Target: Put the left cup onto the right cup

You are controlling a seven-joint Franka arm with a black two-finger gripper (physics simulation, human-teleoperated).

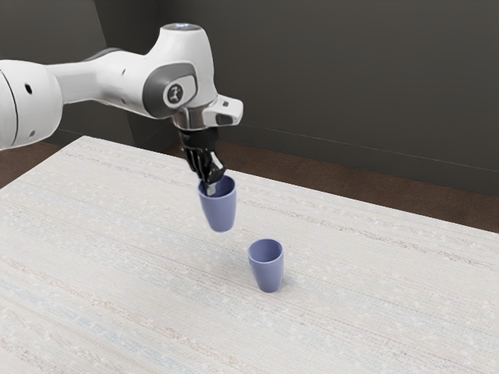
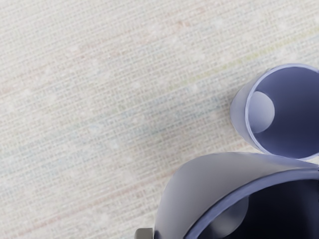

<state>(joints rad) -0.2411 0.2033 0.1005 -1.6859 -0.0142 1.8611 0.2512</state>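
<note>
Item 1: gripper [image 1: 209,181]. Black, two-fingered, hanging from the white arm [image 1: 117,78] that is reaching in from the exterior view's left. Its fingers are clamping the wall of the held cup at the rim, on the side nearest the arm, one finger inside the mouth and one outside.

Item 2: held cup [image 1: 218,204]. Blue-violet, tapered. It is hanging clear of the table [image 1: 93,257], with its shadow falling on the surface below. Its long axis is running nearly vertical, mouth facing up and narrow base pointing down, the base leaning slightly toward the exterior view's right.

Item 3: standing cup [image 1: 266,265]. Same colour and shape. It is standing upright on the table, mouth up, lower than the held cup and to its right in the exterior view. The two cups are not touching. In the wrist view its open mouth and round inner floor are showing just beyond the held cup's rim.

Item 4: table. Pale woven-looking surface, carrying the standing cup.
</note>
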